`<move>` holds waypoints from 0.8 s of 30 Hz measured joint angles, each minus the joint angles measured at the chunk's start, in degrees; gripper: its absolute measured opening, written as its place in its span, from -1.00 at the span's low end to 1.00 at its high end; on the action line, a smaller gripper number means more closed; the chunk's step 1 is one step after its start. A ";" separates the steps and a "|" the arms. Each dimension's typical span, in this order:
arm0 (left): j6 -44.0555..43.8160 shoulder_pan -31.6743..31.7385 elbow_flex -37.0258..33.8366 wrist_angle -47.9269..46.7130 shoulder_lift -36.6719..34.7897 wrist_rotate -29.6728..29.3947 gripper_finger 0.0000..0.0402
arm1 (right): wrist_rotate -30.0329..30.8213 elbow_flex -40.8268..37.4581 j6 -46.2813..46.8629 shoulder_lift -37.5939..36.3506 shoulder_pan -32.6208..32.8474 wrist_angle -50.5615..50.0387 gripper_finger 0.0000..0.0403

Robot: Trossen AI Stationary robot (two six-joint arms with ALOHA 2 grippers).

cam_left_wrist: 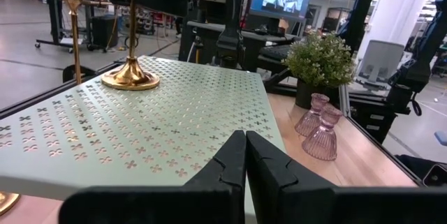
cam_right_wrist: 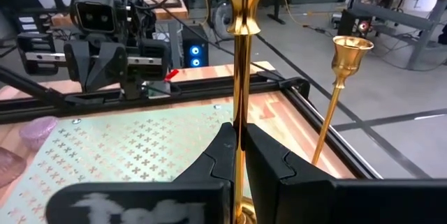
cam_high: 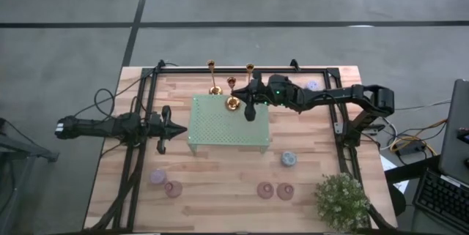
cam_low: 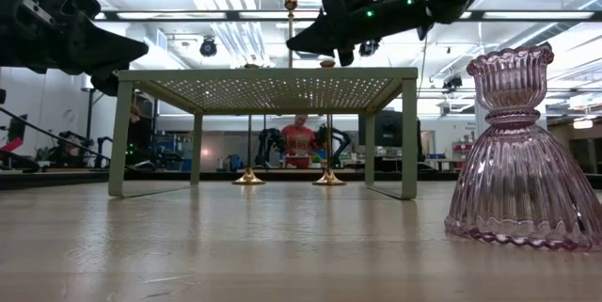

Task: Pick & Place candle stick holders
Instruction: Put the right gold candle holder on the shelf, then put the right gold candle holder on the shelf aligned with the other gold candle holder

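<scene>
Pink glass holder (cam_low: 520,156): closest to the low camera, standing upright on the wooden table (cam_high: 220,176), in front of the green perforated stand (cam_high: 229,121).
Green perforated stand: a small pale-green raised platform on four legs, at the middle of the table.
Right gripper (cam_right_wrist: 239,155): over the middle of the stand's far edge, fingers pressed together on the thin stem of a gold candle stick holder (cam_high: 233,102).
Gripped candle stick holder: upright, its round base resting on the stand's far edge, stem running up between the right fingers.
Second candle stick holder (cam_high: 213,80): upright on the table just behind the stand, toward its far left corner.
Third candle stick holder (cam_high: 250,68): upright on the table just behind the stand, beside the right arm.
Left gripper (cam_left_wrist: 246,155): just off the stand's left edge at platform height, fingers fully together and holding nothing.
Small coloured holders: two pink ones (cam_high: 275,189) on the table in front of the stand, a blue one (cam_high: 289,159) near its front right corner, a lavender one (cam_high: 158,176) and another pink one (cam_high: 173,188) off its front left corner.
Potted plant (cam_high: 341,200): at the table's front right corner, well apart from the stand.
Person (cam_low: 299,142): seen under the stand in the room beyond, in a red top.
</scene>
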 joint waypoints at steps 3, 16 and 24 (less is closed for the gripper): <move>0.01 0.00 0.00 0.00 0.00 0.00 -0.93 | -0.06 0.01 -0.01 0.17 0.00 0.00 -0.92; 0.00 0.00 0.00 0.00 0.02 0.00 -0.93 | 0.03 0.06 0.94 -1.85 0.11 -2.26 -0.52; 0.00 0.02 0.00 0.00 0.02 0.00 -0.93 | 1.61 -0.90 0.01 -5.00 0.09 -2.39 -0.35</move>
